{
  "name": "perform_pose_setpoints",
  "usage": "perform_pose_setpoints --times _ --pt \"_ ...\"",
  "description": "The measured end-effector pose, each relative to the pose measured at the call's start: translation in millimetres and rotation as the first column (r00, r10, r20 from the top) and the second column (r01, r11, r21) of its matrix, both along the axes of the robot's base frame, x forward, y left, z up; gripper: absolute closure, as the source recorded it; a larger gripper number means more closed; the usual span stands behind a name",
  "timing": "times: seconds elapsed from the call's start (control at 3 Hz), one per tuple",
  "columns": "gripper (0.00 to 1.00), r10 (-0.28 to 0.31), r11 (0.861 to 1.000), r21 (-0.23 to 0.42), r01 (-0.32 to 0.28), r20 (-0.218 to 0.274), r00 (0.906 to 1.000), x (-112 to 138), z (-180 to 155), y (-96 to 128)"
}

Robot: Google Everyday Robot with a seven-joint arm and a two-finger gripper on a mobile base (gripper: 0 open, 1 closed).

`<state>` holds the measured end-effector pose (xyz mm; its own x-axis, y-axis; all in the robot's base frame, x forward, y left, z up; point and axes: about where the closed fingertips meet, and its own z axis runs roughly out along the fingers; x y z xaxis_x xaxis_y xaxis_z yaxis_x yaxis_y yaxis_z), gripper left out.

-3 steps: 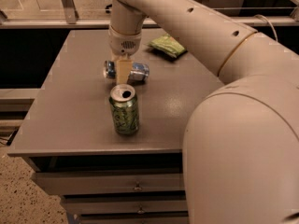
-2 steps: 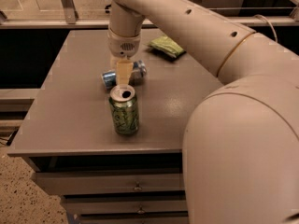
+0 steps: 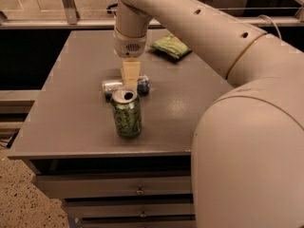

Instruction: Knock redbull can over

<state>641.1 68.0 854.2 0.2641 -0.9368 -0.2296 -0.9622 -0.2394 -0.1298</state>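
Redbull can lies on side on grey table, mid-table, long axis left-right: silver end left, blue end right. Gripper hangs straight down over can's middle, hiding that part; contact not confirmable. Claw state: cannot tell. Green can stands upright just near side of redbull can, dark opening in lid. Green packet lies at far side, right of gripper. Arm reaches in from right. Drawers under tabletop.

Grey table, drawers, speckled floor
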Motion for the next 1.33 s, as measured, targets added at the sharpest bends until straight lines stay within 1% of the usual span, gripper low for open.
perform_pose_setpoints --times 0.33,0.67,1.0,1.33 --pt "0.00 -0.071 0.993 0.100 0.070 0.009 0.9975 4.6 16.6 -22.5" --pt "0.00 -0.157 0.964 0.220 0.147 0.029 0.9872 12.0 37.2 -53.4" --pt "0.00 -0.226 0.913 0.359 0.196 0.043 0.9732 8.9 61.4 -79.0" --pt "0.00 -0.328 0.793 0.558 0.247 0.048 0.9435 5.4 86.9 -116.0"
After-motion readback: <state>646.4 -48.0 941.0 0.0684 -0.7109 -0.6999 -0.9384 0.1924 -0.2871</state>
